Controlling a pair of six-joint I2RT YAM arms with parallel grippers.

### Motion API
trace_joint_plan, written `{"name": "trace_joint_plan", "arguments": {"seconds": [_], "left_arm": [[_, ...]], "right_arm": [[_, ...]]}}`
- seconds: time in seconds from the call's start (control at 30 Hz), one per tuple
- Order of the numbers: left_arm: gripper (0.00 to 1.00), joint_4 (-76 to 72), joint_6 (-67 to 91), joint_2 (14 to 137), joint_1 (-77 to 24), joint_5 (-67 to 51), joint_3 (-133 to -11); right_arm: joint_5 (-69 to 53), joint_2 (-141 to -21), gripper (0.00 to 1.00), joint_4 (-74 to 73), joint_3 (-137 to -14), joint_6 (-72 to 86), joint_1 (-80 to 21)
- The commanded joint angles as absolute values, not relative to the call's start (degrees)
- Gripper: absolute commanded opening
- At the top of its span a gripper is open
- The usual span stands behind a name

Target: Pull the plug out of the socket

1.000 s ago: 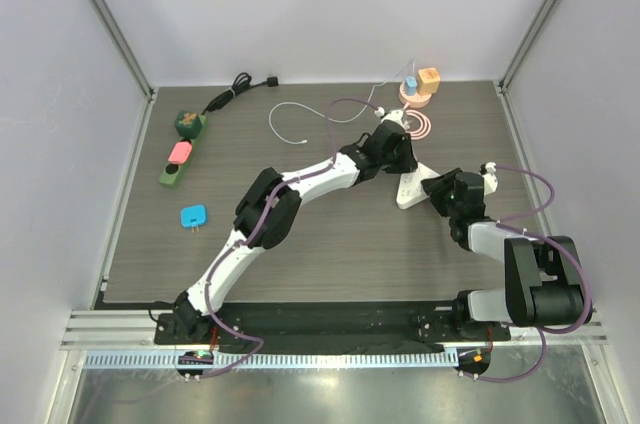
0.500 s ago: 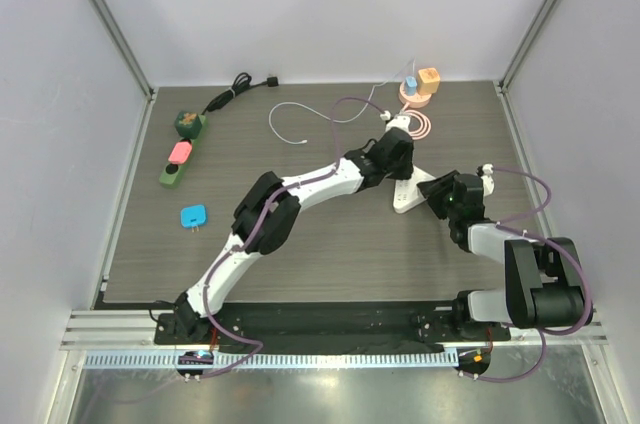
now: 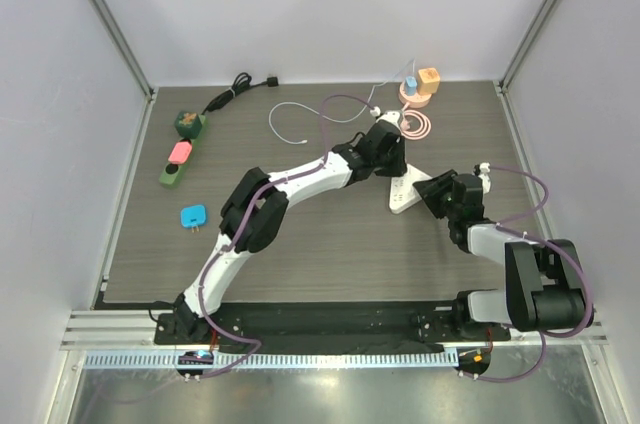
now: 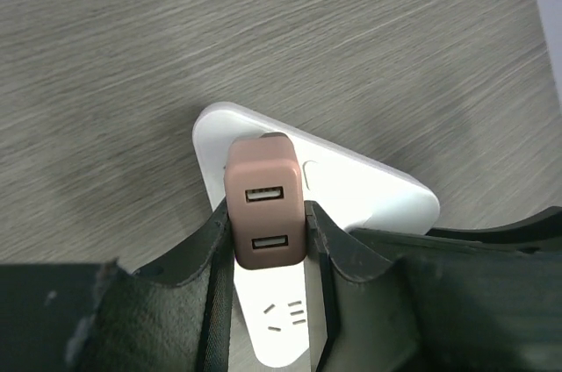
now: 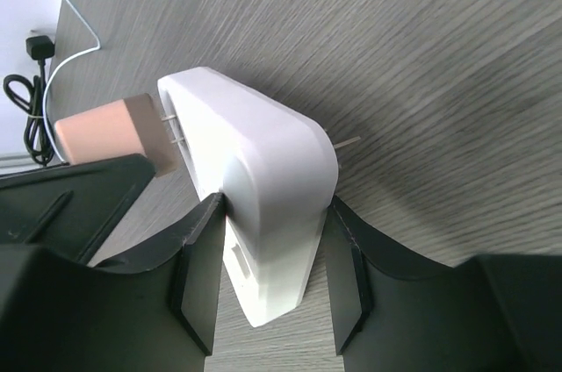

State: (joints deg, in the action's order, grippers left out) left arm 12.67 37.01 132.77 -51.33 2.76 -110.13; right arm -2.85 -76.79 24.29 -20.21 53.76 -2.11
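Top external view: we are seeing the left gripper (image 3: 386,147) sitting slightly farther to the left than 1.0 s ago, and the socket (image 3: 404,191) lying slightly shifted with it. We are clamping that gripper narrow on the 2 sides of the plug (image 4: 266,214). The plug is standing off the socket's face, and 2 prongs (image 5: 172,126) are showing bare in the gap. The right gripper (image 5: 268,275) is pinching the socket's right end, holding it against the wood.

Bare table is lying to the left of the socket and toward the near edge. The right edge is sitting well apart from it. A pink coil (image 3: 418,124) is lying just behind the left gripper.

We are counting 1 plug, 1 socket, 2 grippers, and 2 USB ports (image 4: 263,195) on the plug's top face.
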Motion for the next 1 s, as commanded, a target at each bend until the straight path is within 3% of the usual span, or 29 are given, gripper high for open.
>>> {"name": "trace_joint_plan", "arguments": {"seconds": [0.0, 0.1, 0.13, 0.23, 0.57, 0.87, 0.97], "left_arm": [[0.00, 7.68, 42.74, 127.80, -53.63, -13.85, -112.25], [0.00, 19.46, 38.37, 127.96, -54.66, -3.91, -115.20], [0.00, 23.43, 36.15, 128.93, -55.54, 5.62, -121.32], [0.00, 30.41, 33.31, 131.13, -56.86, 6.60, -125.86], [0.00, 20.21, 38.41, 122.44, -52.39, 0.35, -110.66], [0.00, 22.75, 40.34, 106.36, -40.19, 10.44, -86.77], [0.00, 29.07, 38.77, 101.96, -36.05, 19.92, -82.10]], "right_arm": [[7.91, -79.72, 0.01, 13.80, -18.46, 49.13, -0.70], [8.00, -79.63, 0.01, 13.80, -18.37, 49.13, -0.70], [8.00, -79.63, 0.01, 13.80, -18.37, 49.13, -0.70], [8.00, -79.63, 0.01, 13.80, -18.37, 49.13, -0.79], [8.00, -79.54, 0.01, 13.71, -18.37, 49.13, -0.70], [7.91, -79.28, 0.01, 13.36, -18.28, 49.04, -0.79], [8.00, -79.28, 0.01, 13.27, -18.28, 49.13, -0.70]]}}
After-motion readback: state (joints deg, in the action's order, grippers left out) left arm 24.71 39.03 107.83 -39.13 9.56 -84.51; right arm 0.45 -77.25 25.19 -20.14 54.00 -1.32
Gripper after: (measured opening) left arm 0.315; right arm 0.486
